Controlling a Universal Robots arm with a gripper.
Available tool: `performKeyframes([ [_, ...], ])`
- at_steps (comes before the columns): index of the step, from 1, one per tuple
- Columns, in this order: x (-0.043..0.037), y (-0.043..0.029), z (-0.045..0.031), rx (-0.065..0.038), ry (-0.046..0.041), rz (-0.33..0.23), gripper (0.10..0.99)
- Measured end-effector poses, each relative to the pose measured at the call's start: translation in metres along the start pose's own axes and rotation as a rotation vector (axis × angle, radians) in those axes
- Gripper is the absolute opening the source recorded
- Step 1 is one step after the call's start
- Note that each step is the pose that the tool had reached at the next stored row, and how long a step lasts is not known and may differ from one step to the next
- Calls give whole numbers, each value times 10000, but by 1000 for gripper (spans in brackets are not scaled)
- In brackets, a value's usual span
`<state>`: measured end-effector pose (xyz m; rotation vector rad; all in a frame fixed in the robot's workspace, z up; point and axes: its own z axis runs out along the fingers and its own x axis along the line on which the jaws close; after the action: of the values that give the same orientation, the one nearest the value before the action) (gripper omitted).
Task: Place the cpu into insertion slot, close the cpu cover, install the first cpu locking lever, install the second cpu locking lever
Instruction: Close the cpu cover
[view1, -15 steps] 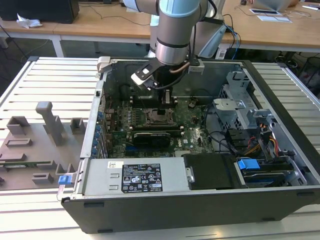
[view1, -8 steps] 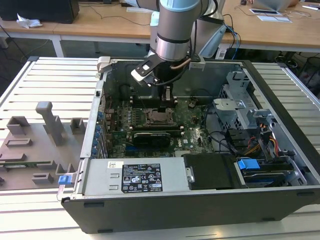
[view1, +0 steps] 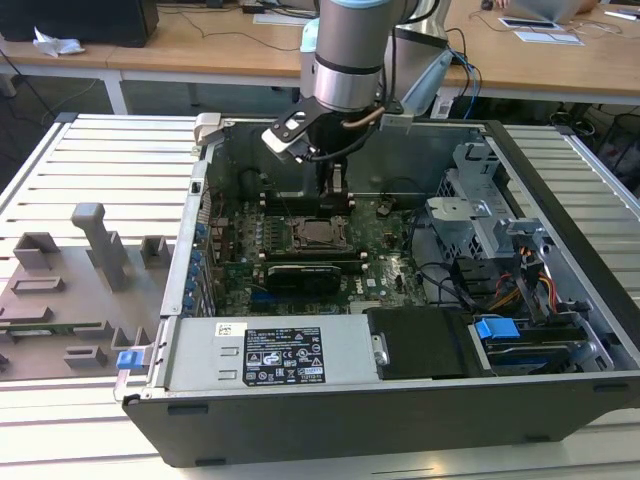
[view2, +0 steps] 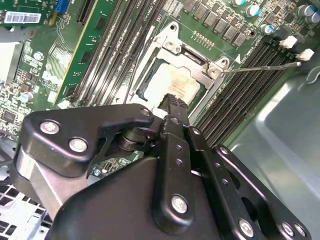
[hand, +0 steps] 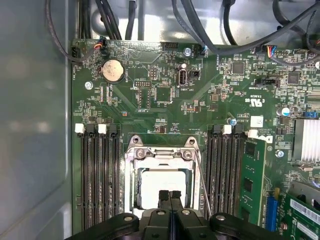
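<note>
Your gripper (hand: 170, 195) hangs right over the insertion slot (view1: 300, 238) in the middle of the green motherboard (hand: 165, 115). Its jaws are pressed together, with nothing visible between them, and their tips are just above the cpu (hand: 162, 181), though you cannot tell whether they touch it. The cpu sits in the slot with its pale metal top up. The cpu cover (hand: 161, 154) looks to lie flat around it, framing the chip through its open middle. Treat the chip as light, stiff and smooth-topped. Its underside and the socket contacts beneath are likely the fragile parts, so any push should land square on the metal lid and stay gentle. The cover is thin sheet metal and probably springy on its hinge, so press on the frame's rim and not across the opening. In the second wrist view, the thin wire locking lever (view2: 262, 66) juts out from a corner of the socket over the long black memory slots (hand: 100, 175). It seems unlatched. It will likely flex and slip off a smooth fingertip, so work it near its free end, where the leverage is best. The open computer case (view1: 400, 400) rests on the slatted surface (view1: 100, 150).
</note>
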<state>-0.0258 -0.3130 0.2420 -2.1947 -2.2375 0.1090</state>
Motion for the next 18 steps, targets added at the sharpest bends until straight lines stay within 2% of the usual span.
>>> performKeyframes([
  [4, -3, -4, -65, 0, 0, 0, 106],
  [18, -17, -20, -374, 0, 0, 0, 106],
])
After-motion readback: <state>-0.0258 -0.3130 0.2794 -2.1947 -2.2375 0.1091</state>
